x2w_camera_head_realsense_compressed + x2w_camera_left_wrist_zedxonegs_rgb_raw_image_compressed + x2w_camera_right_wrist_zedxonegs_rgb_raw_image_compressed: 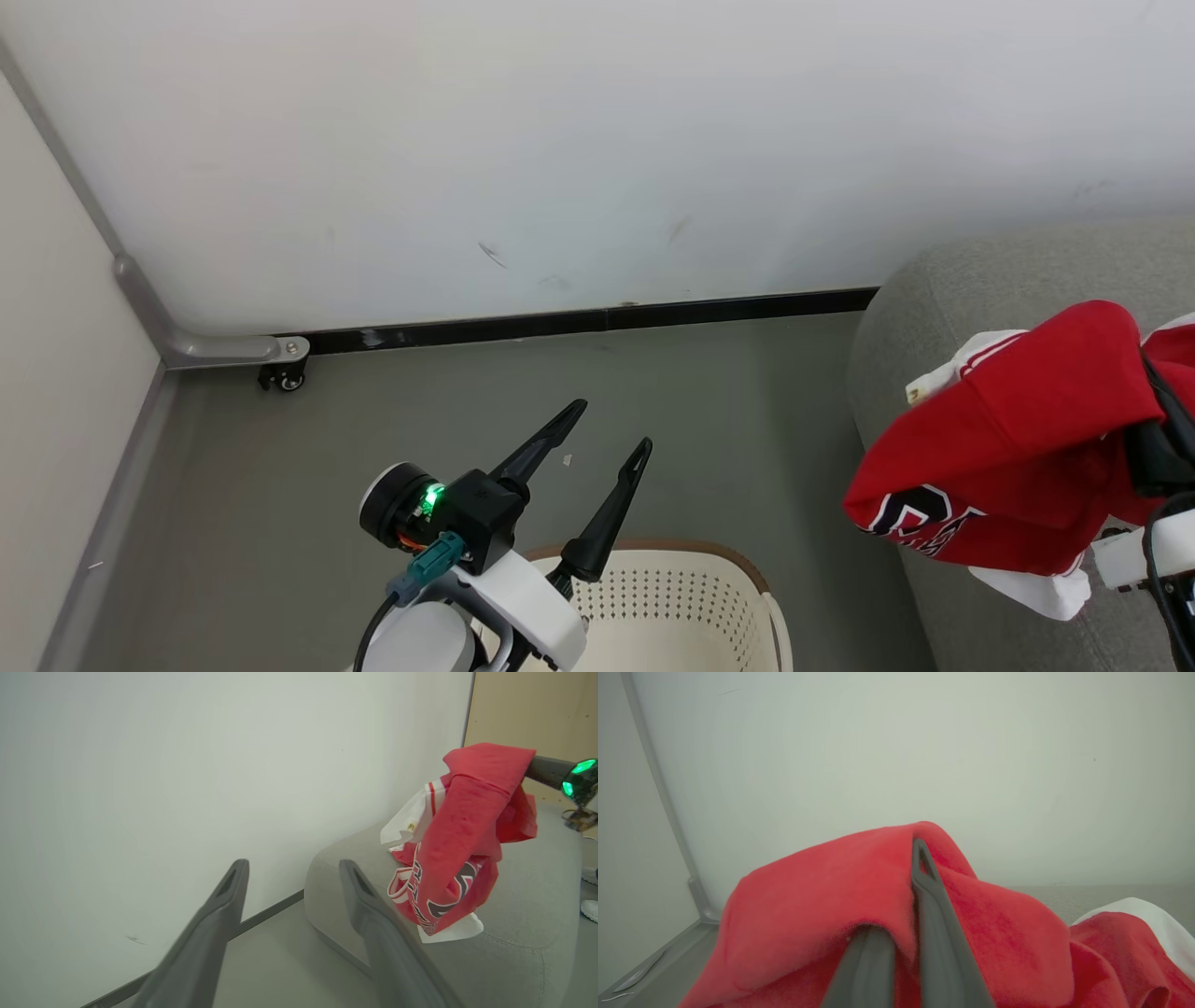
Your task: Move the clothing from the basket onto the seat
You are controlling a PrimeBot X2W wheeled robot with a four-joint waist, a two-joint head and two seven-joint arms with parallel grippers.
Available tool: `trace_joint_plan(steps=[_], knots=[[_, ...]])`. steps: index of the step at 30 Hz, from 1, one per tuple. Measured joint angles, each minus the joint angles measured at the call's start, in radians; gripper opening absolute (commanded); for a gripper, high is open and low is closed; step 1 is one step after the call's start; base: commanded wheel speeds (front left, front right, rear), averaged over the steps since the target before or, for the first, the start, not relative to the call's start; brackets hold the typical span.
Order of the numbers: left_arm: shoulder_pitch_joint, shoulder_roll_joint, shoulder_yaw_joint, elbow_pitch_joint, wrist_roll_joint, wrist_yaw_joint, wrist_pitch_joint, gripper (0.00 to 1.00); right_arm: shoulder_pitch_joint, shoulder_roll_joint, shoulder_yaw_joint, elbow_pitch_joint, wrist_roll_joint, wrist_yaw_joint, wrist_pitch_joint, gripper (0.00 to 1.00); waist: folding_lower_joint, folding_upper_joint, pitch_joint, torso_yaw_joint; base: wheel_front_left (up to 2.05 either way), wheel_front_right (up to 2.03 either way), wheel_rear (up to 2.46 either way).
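Above grey seat [934, 280], red white-sleeved clothing [1008, 439] with block lettering hangs clamped in right gripper [915, 868]; left gripper [611, 426] spread wide.

The grey floor [709, 420] carries the basket [681, 597] at the near edge, the seat [971, 271] well to its right, and a small black caster [285, 378] in the far left corner; a tiny white scrap [566, 458] lies on bare floor just beyond the basket. Over the seat's end the clothing [1018, 439] hangs bunched; whether its lowest folds touch the seat cannot be told.
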Motion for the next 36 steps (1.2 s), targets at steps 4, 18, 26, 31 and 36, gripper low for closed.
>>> trace_joint_plan(steps=[4,18,26,31,36], knots=[[0.000,-0.002,-0.001,0.002,-0.001,-0.001,-0.004,1.00,0.026,0.011,-0.005,-0.034,-0.002,0.000,0.000,0.00,0.0000,0.0000,-0.001,-0.024,0.00,0.00,0.00],[0.000,-0.003,0.009,-0.001,0.001,0.005,-0.008,1.00,0.033,0.040,0.015,-0.106,0.024,0.000,0.021,0.00,0.0000,0.0000,0.011,-0.109,0.00,0.00,0.00],[0.000,-0.003,0.016,-0.019,0.014,0.019,-0.009,1.00,-0.019,0.017,0.004,-0.100,0.082,0.000,0.048,0.00,0.0000,0.0000,0.035,-0.132,0.00,0.00,0.00],[-0.004,-0.003,0.016,-0.030,0.023,0.019,-0.009,1.00,-0.105,-0.032,-0.025,-0.085,0.098,0.000,0.075,0.00,0.0000,0.0000,0.054,-0.132,0.00,0.00,0.00],[-0.016,-0.002,0.012,-0.046,0.035,0.019,-0.013,1.00,-0.188,-0.066,-0.051,-0.030,0.127,0.000,0.110,0.00,0.0000,0.0000,0.075,-0.129,0.00,0.00,0.00]])
